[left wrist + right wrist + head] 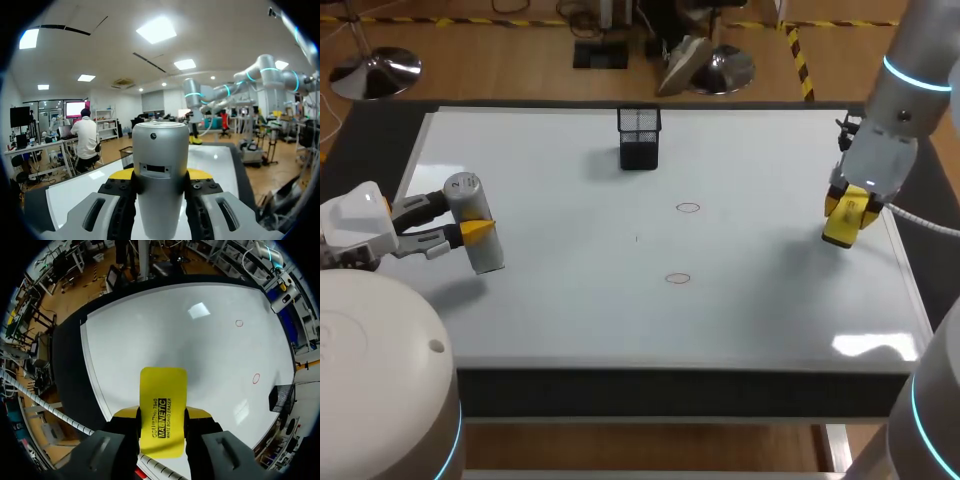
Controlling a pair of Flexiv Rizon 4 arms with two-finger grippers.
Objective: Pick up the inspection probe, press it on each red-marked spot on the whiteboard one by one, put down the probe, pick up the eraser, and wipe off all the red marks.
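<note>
Left gripper at left edge of frame, fingers clamped on silver probe, over left side of whiteboard. Right gripper at right edge, closed around yellow eraser, near board's right border. Upper red circle right of centre; lower red circle beneath it. Black mesh basket upper centre.

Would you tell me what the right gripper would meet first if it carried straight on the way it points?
Probably bare whiteboard: the right gripper points down at it, so its held eraser would land first, clear of both red marks.
</note>
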